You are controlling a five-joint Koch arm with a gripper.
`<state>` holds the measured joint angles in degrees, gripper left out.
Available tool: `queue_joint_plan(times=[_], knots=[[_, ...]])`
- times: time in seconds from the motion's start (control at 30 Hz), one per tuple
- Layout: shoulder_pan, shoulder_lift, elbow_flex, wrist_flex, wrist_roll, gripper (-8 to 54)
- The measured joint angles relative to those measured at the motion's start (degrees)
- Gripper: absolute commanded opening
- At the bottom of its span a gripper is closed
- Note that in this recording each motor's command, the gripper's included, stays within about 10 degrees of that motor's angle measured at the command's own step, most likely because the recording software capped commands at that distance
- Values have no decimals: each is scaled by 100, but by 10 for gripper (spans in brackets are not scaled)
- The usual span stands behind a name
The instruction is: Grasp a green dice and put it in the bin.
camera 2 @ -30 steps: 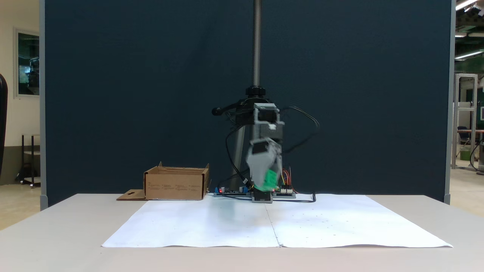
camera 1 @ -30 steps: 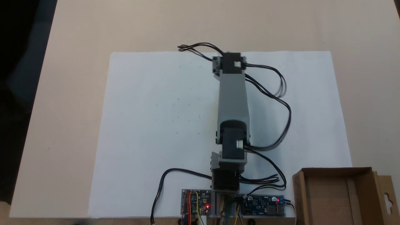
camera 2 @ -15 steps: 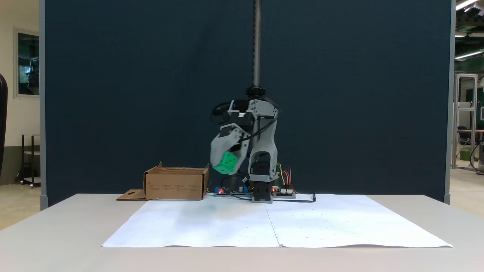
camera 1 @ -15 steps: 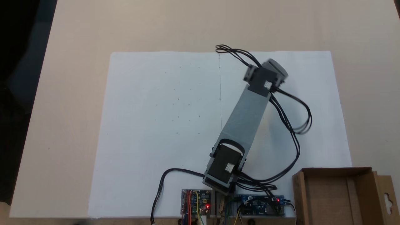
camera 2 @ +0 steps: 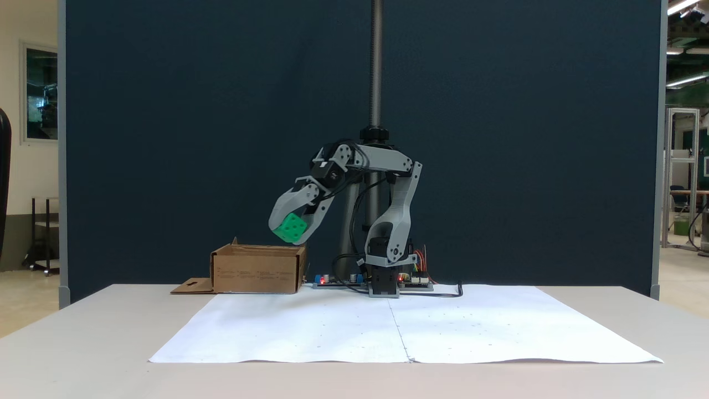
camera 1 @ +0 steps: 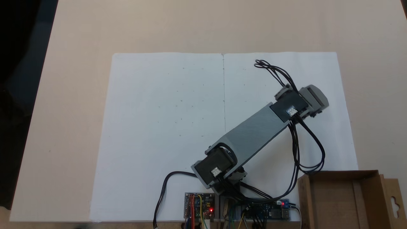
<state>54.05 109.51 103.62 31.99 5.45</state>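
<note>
Dice (camera 2: pixel 292 228) clamped in my claw (camera 2: pixel 293 231), up in the air near the bin's (camera 2: pixel 255 270) right wall in the front-on fixed view | grasp and lift done | left: carry over bin (camera 1: pixel 337 203), let go.

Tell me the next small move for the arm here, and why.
Probably swing a little further toward the box before letting go. In a fixed view, the claw holds the green dice in the air, above the box's near rim rather than its middle. From above, the arm's tip is short of the box.
</note>
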Motion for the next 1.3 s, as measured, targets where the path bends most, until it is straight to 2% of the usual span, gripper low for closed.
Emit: queue_joint_plan(times=[0.3, 0.7, 1.07, 1.3], knots=[[1529, -176, -598, 0, -563, 122], [3709, -1802, -2320, 0, -1494, 122], [5054, -2628, -2417, 0, -2171, 122], [5256, -2848, -2426, 448, -2575, 122]])
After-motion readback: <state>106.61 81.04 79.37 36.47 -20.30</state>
